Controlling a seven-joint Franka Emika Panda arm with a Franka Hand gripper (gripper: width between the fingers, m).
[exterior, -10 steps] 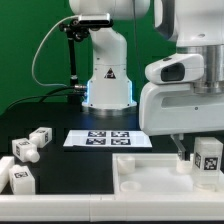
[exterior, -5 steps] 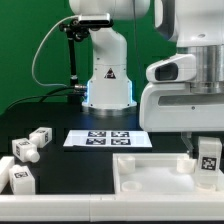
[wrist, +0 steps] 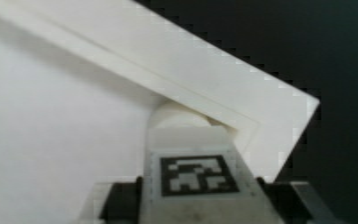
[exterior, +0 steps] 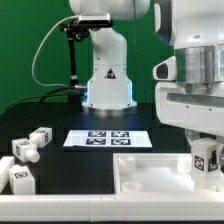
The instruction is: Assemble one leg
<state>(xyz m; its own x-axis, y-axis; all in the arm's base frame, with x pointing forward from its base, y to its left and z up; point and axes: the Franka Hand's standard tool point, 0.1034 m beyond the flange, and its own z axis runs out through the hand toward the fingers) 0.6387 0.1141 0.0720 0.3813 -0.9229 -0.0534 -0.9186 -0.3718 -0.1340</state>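
Observation:
My gripper (exterior: 205,160) is shut on a leg (exterior: 207,157), a small white post with a black-and-white tag, held upright over the right end of the white tray-like part (exterior: 150,172). In the wrist view the leg (wrist: 197,160) sits between my dark fingers (wrist: 123,198), its far end at the tray's (wrist: 87,100) recessed corner. Three more legs lie on the black table at the exterior view's left: one (exterior: 38,137), one (exterior: 25,150) and one (exterior: 18,179).
The marker board (exterior: 108,139) lies flat on the table in front of the robot base (exterior: 108,80). A green backdrop stands behind. The arm's white body (exterior: 195,90) fills the exterior view's upper right.
The arm and the held leg have stayed over the tray's right end. The loose legs have not moved.

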